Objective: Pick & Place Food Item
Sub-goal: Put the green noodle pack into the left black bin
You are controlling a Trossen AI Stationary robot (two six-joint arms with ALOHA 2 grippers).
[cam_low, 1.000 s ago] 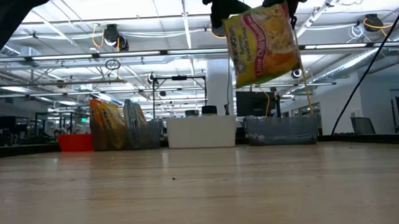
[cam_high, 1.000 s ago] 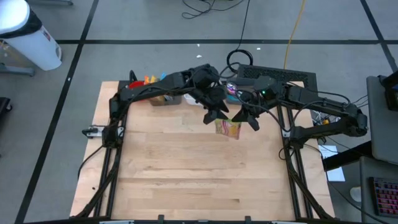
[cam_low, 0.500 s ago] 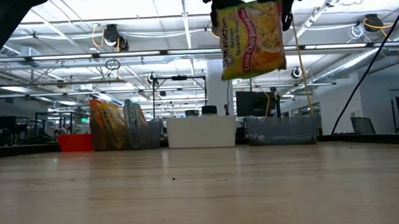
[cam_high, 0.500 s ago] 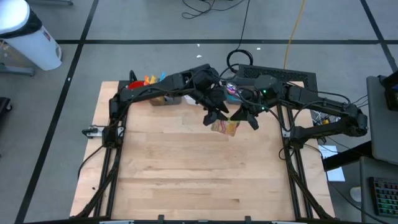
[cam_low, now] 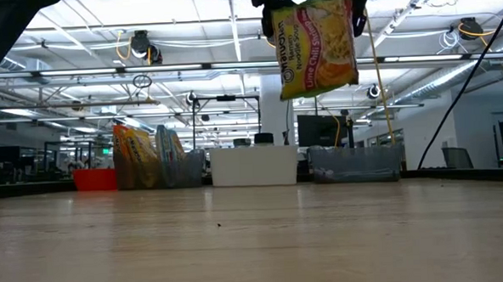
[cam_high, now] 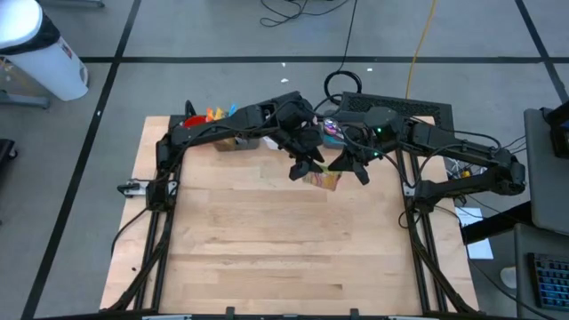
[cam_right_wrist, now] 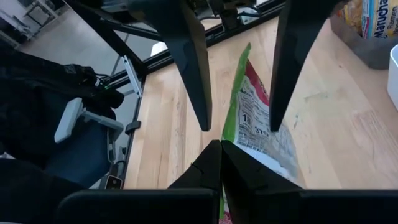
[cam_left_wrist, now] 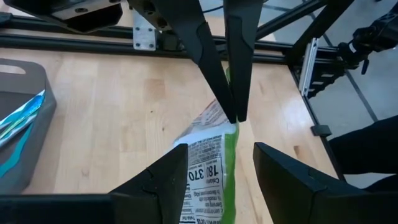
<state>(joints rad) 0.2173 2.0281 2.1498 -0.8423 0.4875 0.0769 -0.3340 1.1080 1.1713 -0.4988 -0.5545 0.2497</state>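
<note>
We hold the packet [cam_low: 317,46] high near the surface's [cam_high: 267,240] far edge: right pincer [cam_high: 342,163] clenched on it for transport, left pincer [cam_high: 303,165] released astride it.

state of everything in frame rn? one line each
noodle packet: hanging in the air above the table, pinched at its top edge
right gripper: shut on the packet's edge
left gripper: open, fingers either side of the packet
white bin: upright at the table's far edge
grey bin: upright beside the white bin
</note>
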